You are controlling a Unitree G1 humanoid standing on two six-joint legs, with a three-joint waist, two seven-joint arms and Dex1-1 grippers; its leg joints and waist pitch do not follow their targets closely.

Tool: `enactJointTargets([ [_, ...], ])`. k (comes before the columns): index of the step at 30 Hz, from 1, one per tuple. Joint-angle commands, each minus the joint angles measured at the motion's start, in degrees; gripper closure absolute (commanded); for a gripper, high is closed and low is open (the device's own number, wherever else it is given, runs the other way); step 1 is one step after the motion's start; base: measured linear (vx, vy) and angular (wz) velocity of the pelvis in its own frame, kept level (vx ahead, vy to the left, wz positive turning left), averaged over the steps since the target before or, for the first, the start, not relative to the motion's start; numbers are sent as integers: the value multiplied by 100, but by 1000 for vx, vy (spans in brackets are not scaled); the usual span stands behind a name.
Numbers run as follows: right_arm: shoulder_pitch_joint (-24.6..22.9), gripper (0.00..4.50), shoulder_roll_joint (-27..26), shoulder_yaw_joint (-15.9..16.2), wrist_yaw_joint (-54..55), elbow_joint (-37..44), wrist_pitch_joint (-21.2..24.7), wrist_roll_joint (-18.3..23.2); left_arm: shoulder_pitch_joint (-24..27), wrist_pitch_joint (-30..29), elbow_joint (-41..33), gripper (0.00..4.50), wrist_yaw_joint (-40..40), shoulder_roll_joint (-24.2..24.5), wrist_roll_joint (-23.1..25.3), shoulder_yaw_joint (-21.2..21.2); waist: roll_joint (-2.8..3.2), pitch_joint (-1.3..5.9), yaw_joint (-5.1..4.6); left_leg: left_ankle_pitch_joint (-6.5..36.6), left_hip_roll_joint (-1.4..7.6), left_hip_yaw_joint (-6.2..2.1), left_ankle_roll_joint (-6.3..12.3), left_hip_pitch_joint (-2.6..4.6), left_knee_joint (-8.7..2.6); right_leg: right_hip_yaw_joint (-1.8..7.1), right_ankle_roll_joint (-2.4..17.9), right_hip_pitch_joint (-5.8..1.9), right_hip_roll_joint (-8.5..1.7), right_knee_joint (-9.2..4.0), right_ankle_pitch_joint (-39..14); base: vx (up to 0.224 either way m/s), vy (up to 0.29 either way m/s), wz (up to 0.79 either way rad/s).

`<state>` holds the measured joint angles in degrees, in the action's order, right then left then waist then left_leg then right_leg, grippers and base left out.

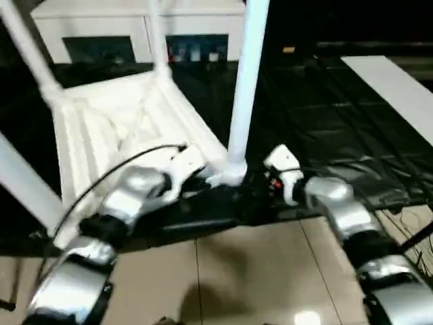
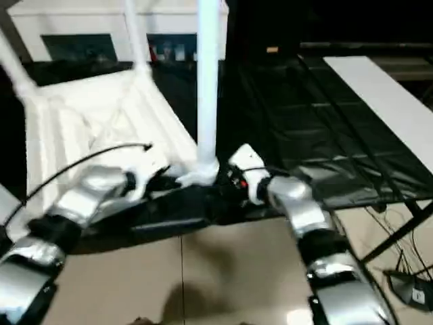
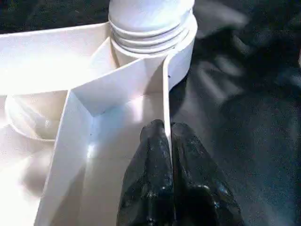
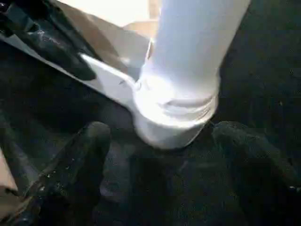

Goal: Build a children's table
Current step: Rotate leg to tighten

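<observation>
The left tool (image 3: 170,136) has its two black fingers pinching the thin side wall of the white table top (image 1: 108,128), just short of the near corner socket (image 3: 181,56). The right tool (image 4: 160,141) stands spread wide, one finger on either side of the base of the near leg (image 1: 247,81), touching neither. That leg rises upright from the socket, with what look like threads showing at its foot.

The top lies upside down, ribs up, on the black-covered surface (image 1: 325,128), near its front edge. More white legs stand at its far and left corners. A white cabinet (image 1: 135,27) stands beyond.

By my reckoning the near leg is being seated in its socket. The next move would be for the right tool to close on the leg and turn it home while the left steadies the top.
</observation>
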<state>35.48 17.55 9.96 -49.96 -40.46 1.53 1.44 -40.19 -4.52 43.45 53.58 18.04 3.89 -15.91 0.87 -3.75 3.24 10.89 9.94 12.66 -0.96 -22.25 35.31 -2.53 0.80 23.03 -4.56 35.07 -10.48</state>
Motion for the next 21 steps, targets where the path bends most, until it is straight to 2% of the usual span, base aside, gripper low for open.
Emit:
enactJointTargets([
  [1,-1,68,-19,84,-76,114,-67,-2,98,129,-82,450,151,-84,-115,-132,-27,390,1,1611,394,-221,63,233,-486,259,1398,-146,-445,-462,-1577,0,0,0],
  [4,-1,68,-19,84,-76,114,-67,-2,98,129,-82,450,151,-84,-115,-132,-33,400,7,1528,393,-242,4,197,-509,257,1356,-176,-445,-434,-1463,0,0,0],
  [5,-23,68,33,107,-170,160,-78,8,159,172,-177,450,296,-38,-151,-142,-34,405,4,1490,387,-240,13,191,-508,255,1355,-177,-442,-430,-1385,0,0,0],
  [6,-58,68,126,118,-437,284,-66,110,397,14,-629,450,822,208,-305,-265,-47,409,6,1460,391,-243,25,187,-507,254,1359,-185,-447,-422,-1335,0,0,0],
  [7,-94,68,205,152,-675,375,-78,157,579,-136,-985,450,1190,391,-403,-337,-44,419,28,1294,411,-244,91,154,-503,257,1394,-212,-464,-383,-1124,0,0,0],
  [10,-169,68,338,264,-1009,509,-101,152,795,-366,-1440,450,1615,618,-488,-389,-30,428,39,1047,407,-198,236,160,-470,245,1523,-201,-419,-330,-721,0,0,0],
  [12,-191,68,381,328,-1071,524,-149,90,817,-405,-1517,450,1675,666,-487,-378,-32,431,40,986,394,-192,286,164,-463,243,1576,-194,-416,-322,-665,0,0,0],
  [18,-200,68,445,333,-1222,583,-168,61,870,-468,-1704,450,1776,765,-496,-357,-31,406,28,1257,393,-206,138,183,-490,253,1483,-183,-422,-374,-1117,0,0,0],
  [21,-231,68,463,368,-1423,654,-178,138,890,-544,-1838,450,1768,805,-511,-364,-14,416,35,1251,395,-208,111,186,-486,257,1473,-189,-425,-369,-1087,0,0,0],
])
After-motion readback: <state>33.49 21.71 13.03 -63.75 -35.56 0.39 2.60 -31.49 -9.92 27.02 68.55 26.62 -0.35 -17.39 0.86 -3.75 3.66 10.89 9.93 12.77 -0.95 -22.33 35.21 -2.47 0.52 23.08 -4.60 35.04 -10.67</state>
